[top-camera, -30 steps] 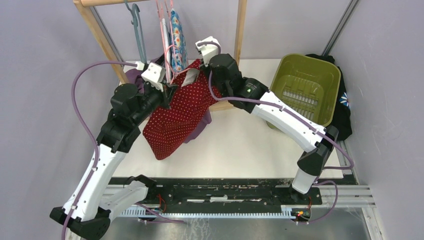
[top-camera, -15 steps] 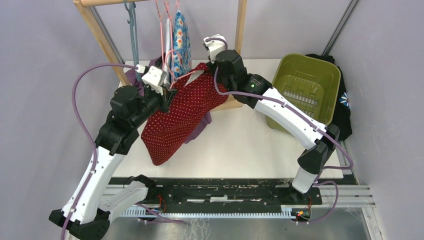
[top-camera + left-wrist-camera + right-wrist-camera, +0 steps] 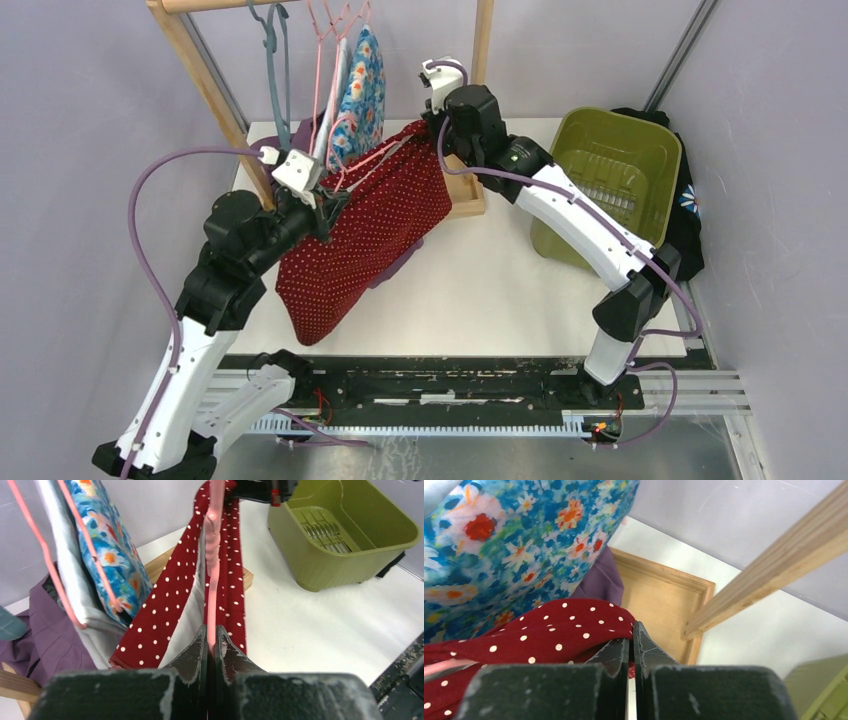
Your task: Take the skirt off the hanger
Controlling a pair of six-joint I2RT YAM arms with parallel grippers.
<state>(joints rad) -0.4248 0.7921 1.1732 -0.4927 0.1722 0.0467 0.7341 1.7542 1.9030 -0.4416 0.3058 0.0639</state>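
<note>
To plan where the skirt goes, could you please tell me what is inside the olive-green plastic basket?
The olive-green plastic basket shows only its bare slotted floor, nothing in it. The right arm covers its near left corner.

Lighting's bright and really even, soft diffuse stuff that seems to come from overhead. Shadows are faint, just a weak one on the table point(image 3: 480, 290) under the skirt point(image 3: 360, 240). The top view is crisp, with no harsh glare, only a dull sheen on the metal strip point(image 3: 450, 450) at the bottom. Both wrist cams go soft up close: the left gripper point(image 3: 210, 628) and right gripper point(image 3: 631, 632) look blurry, while the background is sharper.
</note>
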